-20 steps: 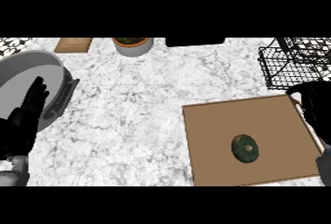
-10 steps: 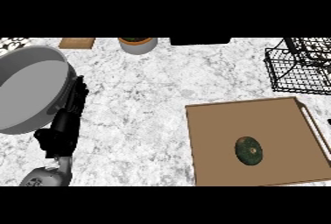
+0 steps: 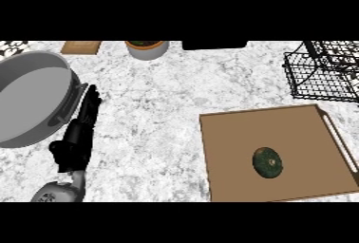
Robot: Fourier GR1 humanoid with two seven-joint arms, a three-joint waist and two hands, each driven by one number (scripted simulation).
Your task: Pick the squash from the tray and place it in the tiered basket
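The squash (image 3: 268,163) on the tray (image 3: 231,142) looks hard and smooth; grab its sides. Left robot hand (image 3: 79,137) is flat, holding nothing.

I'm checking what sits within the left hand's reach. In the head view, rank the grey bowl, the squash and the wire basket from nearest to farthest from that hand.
From the left hand:
1. Grey bowl, right beside it at the left edge.
2. Squash, on the tray at the lower right.
3. Wire basket, in the upper right corner.
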